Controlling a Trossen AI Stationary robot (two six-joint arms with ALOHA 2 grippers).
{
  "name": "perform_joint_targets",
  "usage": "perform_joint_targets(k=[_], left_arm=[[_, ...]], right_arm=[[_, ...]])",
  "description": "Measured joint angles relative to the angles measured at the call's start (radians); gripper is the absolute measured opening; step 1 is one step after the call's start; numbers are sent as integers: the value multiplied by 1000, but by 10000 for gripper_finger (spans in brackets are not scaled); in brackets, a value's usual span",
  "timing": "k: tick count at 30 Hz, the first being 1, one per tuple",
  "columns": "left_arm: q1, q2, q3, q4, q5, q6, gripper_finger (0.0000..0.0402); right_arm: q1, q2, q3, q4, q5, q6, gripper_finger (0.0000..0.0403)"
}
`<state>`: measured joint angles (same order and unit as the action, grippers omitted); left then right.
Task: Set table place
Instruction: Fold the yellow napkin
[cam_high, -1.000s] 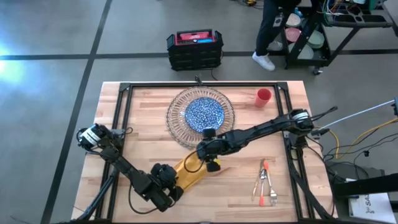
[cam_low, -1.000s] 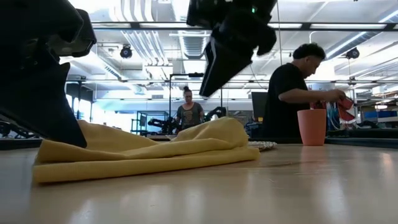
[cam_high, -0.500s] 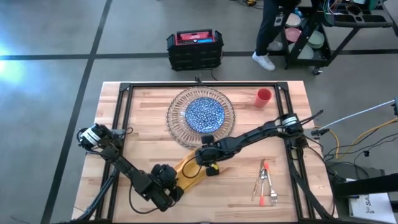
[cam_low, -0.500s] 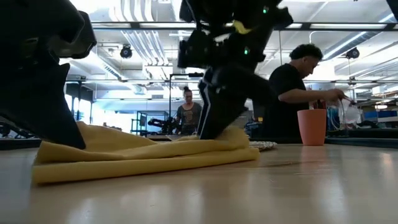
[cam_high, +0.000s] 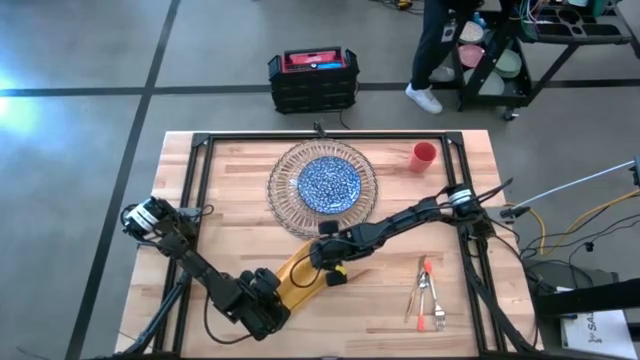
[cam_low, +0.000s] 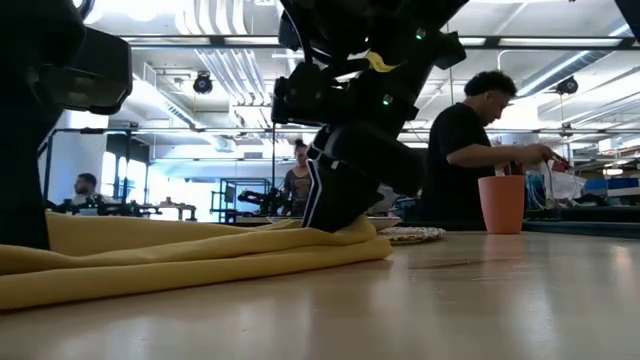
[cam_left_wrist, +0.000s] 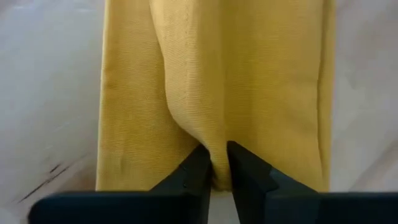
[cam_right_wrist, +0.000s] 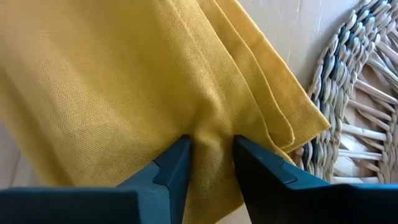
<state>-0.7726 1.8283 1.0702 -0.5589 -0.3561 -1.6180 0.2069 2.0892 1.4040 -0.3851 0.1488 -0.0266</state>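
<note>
Light-wood bench (cam_high: 230, 225) with black frame rail, on grey concrete floor; black crate with red top (cam_high: 313, 78) on the floor beyond the far edge. Person (cam_low: 462, 150) in dark shirt standing behind the bench at a cart, another person (cam_low: 302, 183) farther back in the room.

Woven charger (cam_high: 283, 190) near the far middle of the bench, blue-patterned plate (cam_high: 329, 183) centred on it. Red cup (cam_high: 424, 155) just right of the charger, upright, apart from it. Orange-handled cutlery (cam_high: 428, 293) lying together near the right front, well apart from everything else.

Yellow napkin (cam_high: 298, 280) in front of the charger, lying as a folded, rumpled strip on the bench, running from near the charger's front rim toward the near-left.

Right end effector (cam_right_wrist: 210, 155) down at the napkin's far end, just beside the charger rim, fingers narrow and pinching a ridge of cloth between them. Arm stretched across from the right side of the bench.

Left end effector (cam_left_wrist: 215, 167) at the napkin's near end, fingers nearly closed with a fold of cloth gathered between the tips. Arm reaching in from the left edge.

Napkin thus gripped at both ends; from the low view, near end possibly lifted slightly off the bench, hard to tell. Edge of the charger visible right beside the cloth in the right wrist view.
</note>
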Motion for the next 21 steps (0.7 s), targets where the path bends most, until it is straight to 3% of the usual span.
perform_joint_targets(k=[10,21], left_arm=[[-15,-13,-2,1,75,4,48],[-66,-17,-2,42,220,-8,99]], right_arm=[[-14,-2,-45,63,-53,-10,110],[-14,-3,-71,93,-68,-9,97]])
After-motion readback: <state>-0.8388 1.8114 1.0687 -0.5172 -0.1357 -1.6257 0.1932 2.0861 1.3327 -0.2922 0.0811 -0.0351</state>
